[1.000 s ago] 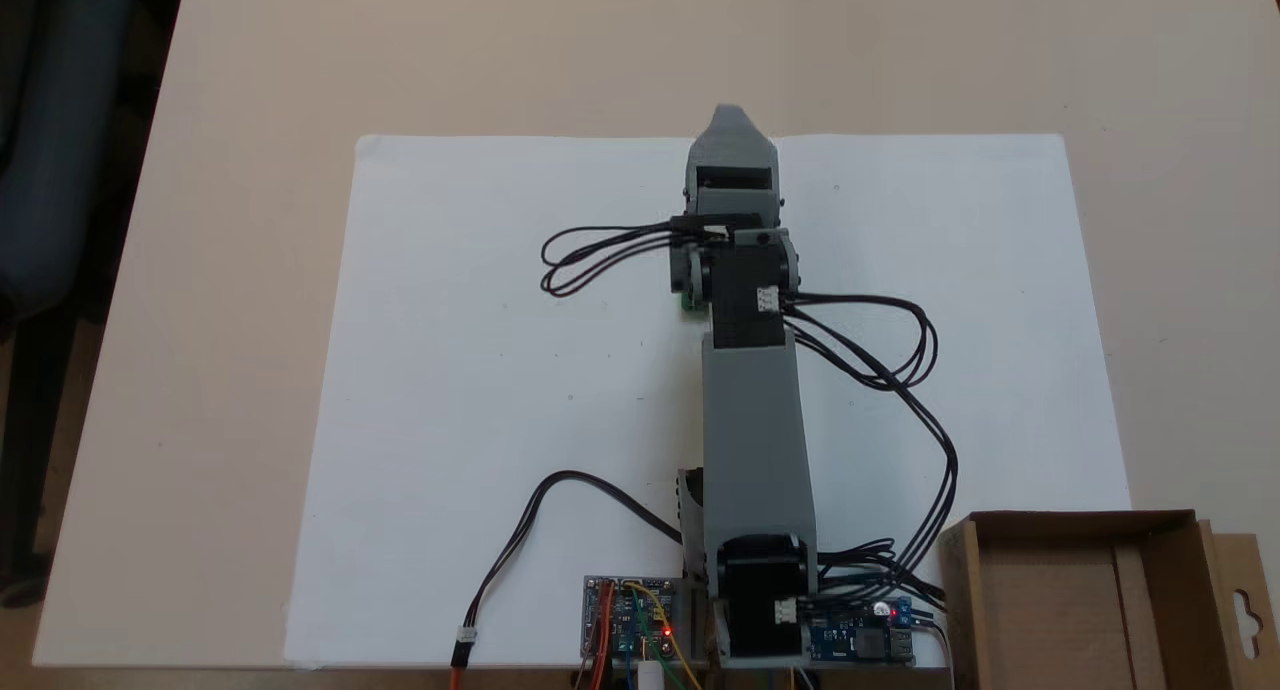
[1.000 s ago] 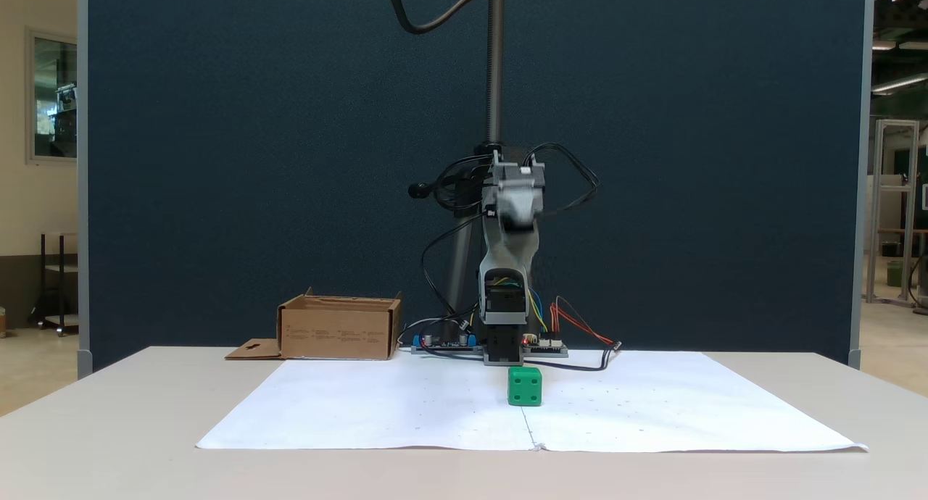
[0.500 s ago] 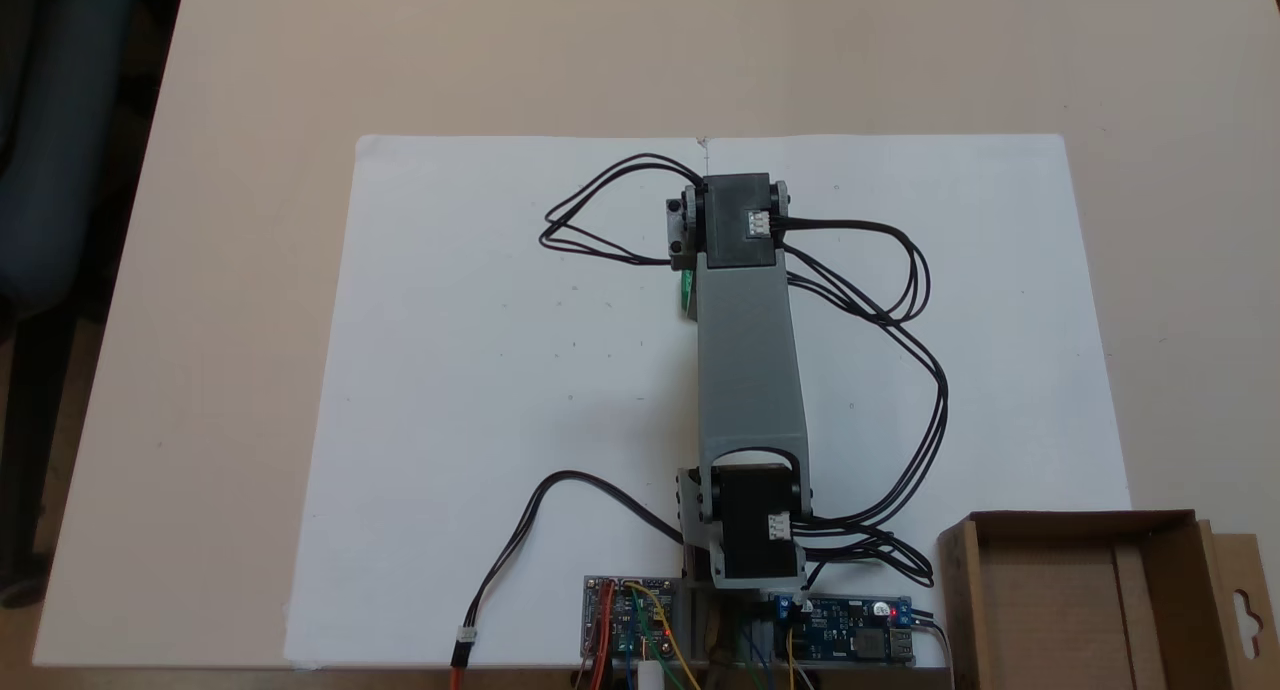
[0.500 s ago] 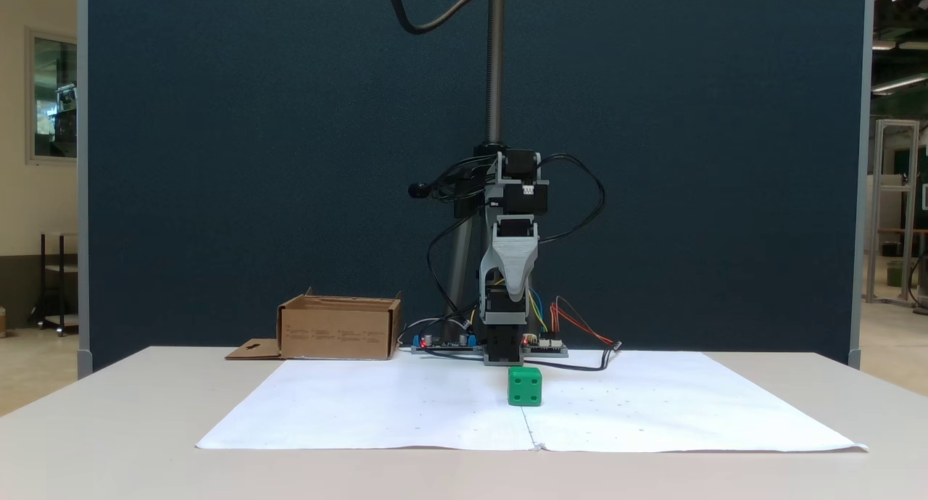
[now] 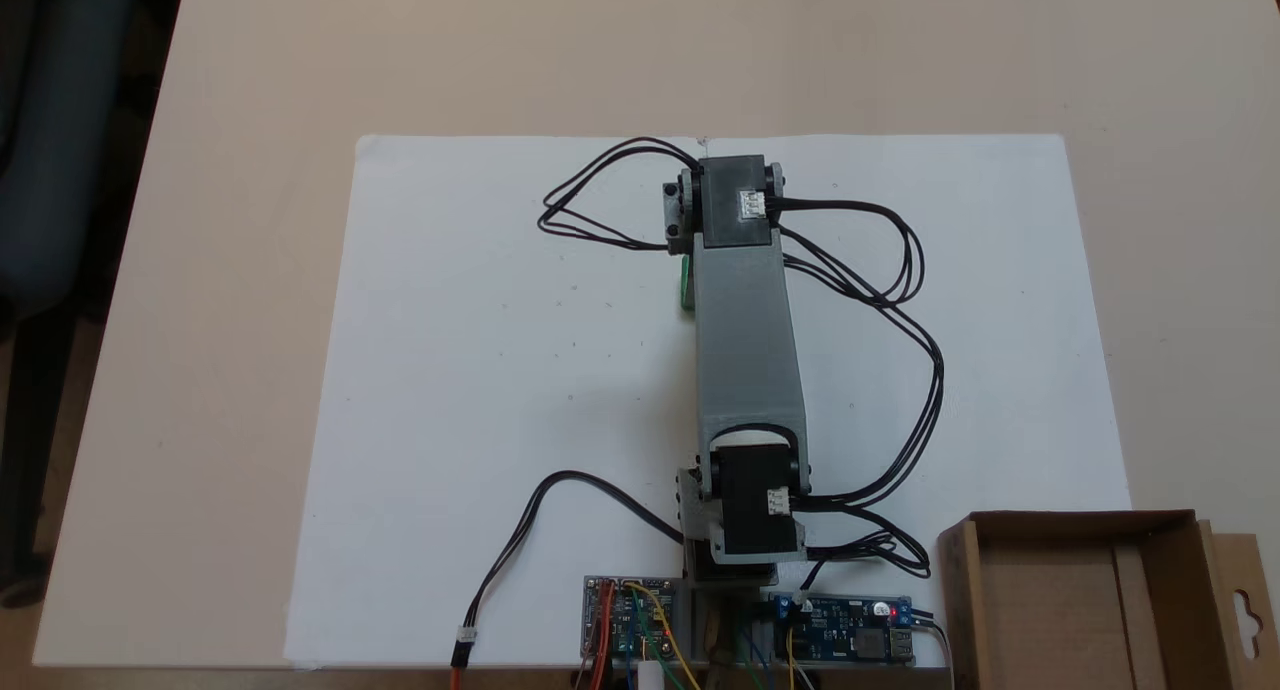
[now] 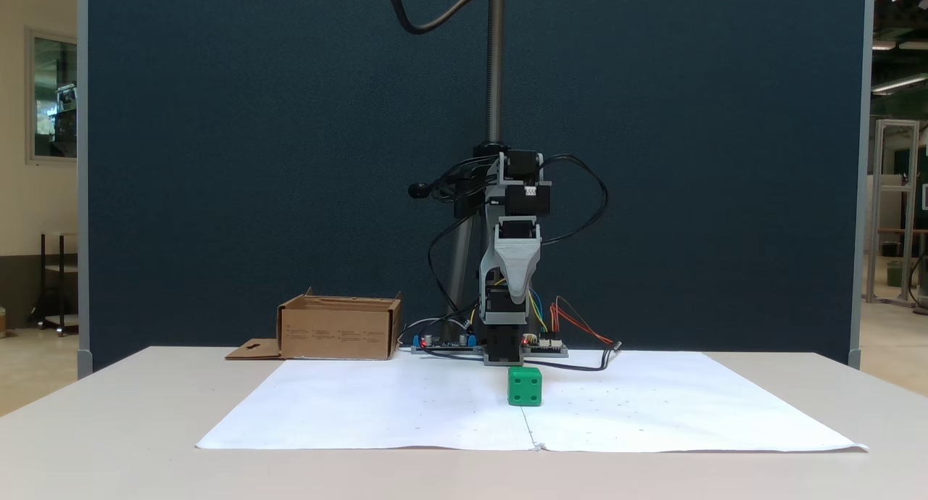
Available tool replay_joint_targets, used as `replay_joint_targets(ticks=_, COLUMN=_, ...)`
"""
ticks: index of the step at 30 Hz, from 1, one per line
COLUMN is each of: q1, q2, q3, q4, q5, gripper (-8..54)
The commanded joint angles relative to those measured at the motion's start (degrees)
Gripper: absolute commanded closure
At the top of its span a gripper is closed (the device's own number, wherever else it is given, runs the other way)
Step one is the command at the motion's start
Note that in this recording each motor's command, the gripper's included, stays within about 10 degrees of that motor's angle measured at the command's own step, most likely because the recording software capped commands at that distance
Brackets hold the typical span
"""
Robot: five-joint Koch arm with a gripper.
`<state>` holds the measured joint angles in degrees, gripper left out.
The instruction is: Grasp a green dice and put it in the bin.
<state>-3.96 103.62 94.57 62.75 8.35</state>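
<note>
1. Green dice [image 6: 524,386] sitting flat on the white paper sheet [image 6: 652,413], near the sheet's middle, well clear of everything else; from above, just a thin green sliver [image 5: 686,282] peeking out beside the grey forearm [image 5: 748,350] that covers the rest.
2. Gripper [image 6: 515,293] hanging point-down above the dice, well apart from it and touching nothing. Jaws lined up one behind the other from the front camera, so impossible to say whether spread or closed; empty either way.
3. Cardboard bin [image 6: 339,329] standing on the table at the back left in the front view, beside the arm's base and circuit boards [image 6: 442,343]; in the top view at the lower right corner [image 5: 1180,570], hang-hole flap [image 5: 1243,610] lying outward, inside bare.
4. Handling, judged from looks: a small rigid plastic cube, likely very light, hard and smooth, not fragile. Indented pips on the faces, no give under pressure, so probably apt to slide or squirt out if pinched off-centre or across a corner.
5. Best hold, as a judgement: two opposite vertical faces, jaws square to them, pads around mid-height, centred over the cube.
6. Still needed: descent onto the dice, a wide enough opening to straddle it, a firm but modest squeeze, then lift and carry to the bin.
7. Risk: nudging the light cube across the slick paper with one jaw before the other arrives.
</note>
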Motion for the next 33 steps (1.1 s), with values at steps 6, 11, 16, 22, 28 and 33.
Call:
replay_joint_targets(ticks=6, q1=-0.2, q2=0.4, q3=-1.7, q4=-3.8, q5=3.5, gripper=2.8)
replay_joint_targets(ticks=11, q1=-0.2, q2=-0.2, q3=-1.7, q4=-5.1, q5=3.5, gripper=2.0)
replay_joint_targets(ticks=16, q1=-0.2, q2=-0.5, q3=-2.0, q4=-5.6, q5=3.5, gripper=2.0)
replay_joint_targets(ticks=22, q1=-0.7, q2=-0.4, q3=-0.9, q4=-5.5, q5=4.2, gripper=2.1)
replay_joint_targets(ticks=28, q1=-1.8, q2=-0.5, q3=0.4, q4=-5.5, q5=5.3, gripper=2.0)
replay_joint_targets(ticks=33, q1=-1.8, q2=-2.5, q3=0.5, q4=-5.8, q5=6.6, gripper=1.9)
